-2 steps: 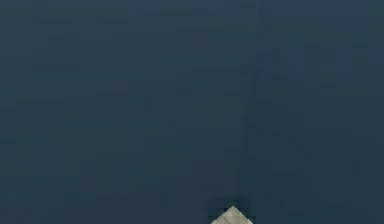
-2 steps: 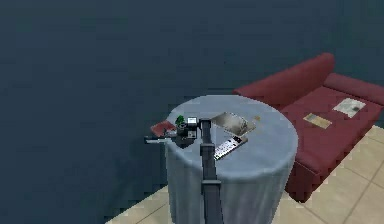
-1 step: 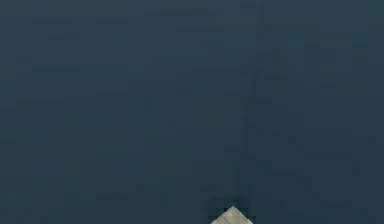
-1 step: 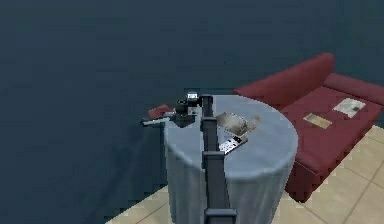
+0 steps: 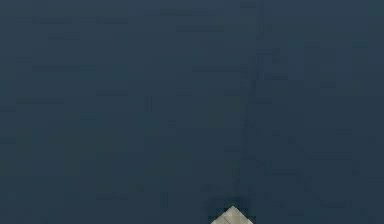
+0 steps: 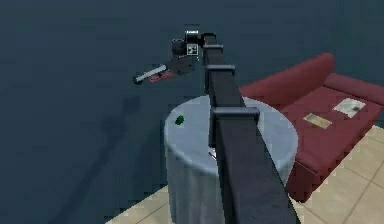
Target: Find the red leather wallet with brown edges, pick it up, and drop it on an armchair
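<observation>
In the arm side view the dark arm bar (image 6: 235,140) rises from the bottom edge. The gripper (image 6: 143,78) juts left from its far end, in front of a dark blue wall (image 6: 70,90). Along the fingers runs a thin reddish-grey streak. I cannot tell whether the gripper holds anything. Below the arm stands a round grey table (image 6: 190,160) with a small green thing (image 6: 179,121) on its top. A dark red sofa (image 6: 320,140) sits at the right, with two flat pale things (image 6: 348,105) on its seat.
The forward view faces the dark blue wall (image 5: 150,100) at close range, with a small wedge of pale tiled floor (image 5: 232,216) at the bottom. In the arm side view, beige tiled floor (image 6: 345,195) lies in front of the sofa and beside the table.
</observation>
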Robot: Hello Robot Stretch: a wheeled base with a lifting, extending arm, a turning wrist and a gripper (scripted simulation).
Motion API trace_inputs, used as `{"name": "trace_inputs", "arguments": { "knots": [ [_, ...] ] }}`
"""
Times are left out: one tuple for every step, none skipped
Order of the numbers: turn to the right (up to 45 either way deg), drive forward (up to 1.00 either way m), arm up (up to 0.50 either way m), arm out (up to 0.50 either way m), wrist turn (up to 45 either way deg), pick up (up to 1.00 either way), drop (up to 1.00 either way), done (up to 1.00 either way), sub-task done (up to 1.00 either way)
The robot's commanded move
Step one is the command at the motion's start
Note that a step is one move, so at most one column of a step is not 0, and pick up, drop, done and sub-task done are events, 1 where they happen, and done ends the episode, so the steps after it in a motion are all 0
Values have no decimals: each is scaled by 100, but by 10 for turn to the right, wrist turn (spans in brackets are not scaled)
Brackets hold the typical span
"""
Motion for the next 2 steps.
{"name": "trace_inputs", "arguments": {
  "knots": [
    [0,0,0,0,-450,0,0,0,0],
    [0,0,0,0,-420,0,0,0,0]
  ]
}}
